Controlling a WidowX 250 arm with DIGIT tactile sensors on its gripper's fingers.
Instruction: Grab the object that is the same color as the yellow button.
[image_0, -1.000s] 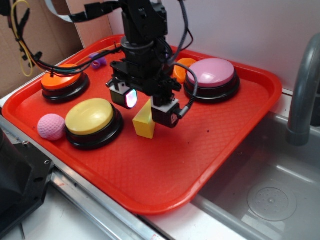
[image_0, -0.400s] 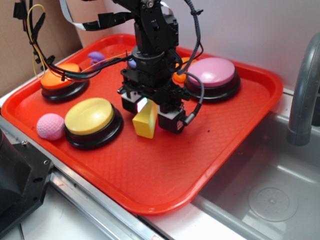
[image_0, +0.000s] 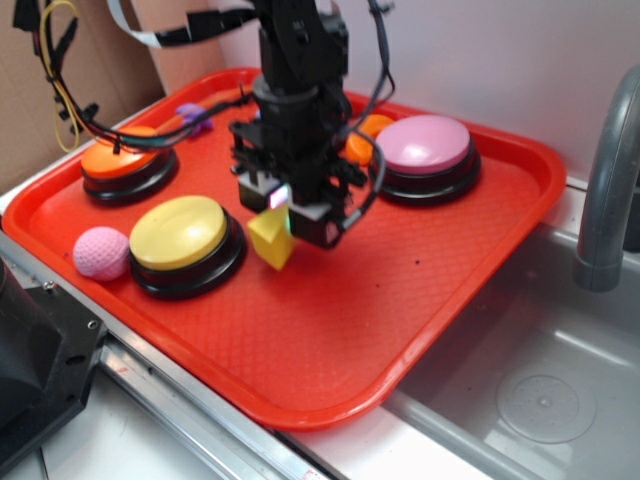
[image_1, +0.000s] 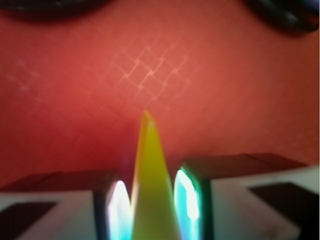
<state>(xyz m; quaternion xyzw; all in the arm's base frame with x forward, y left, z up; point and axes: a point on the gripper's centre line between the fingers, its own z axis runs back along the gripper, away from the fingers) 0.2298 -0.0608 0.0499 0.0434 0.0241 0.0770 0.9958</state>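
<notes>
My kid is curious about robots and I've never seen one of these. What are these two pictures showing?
It is a small robot arm working over a red tray. One picture is taken from outside, looking down at the tray; the other, blurry one comes from a camera on the arm's wrist. The arm's tool is closed on a yellow block, seen as a yellow point between two glowing pads in the wrist view. Also on the tray: a yellow button, an orange button, a pink button and a pink ball.
</notes>
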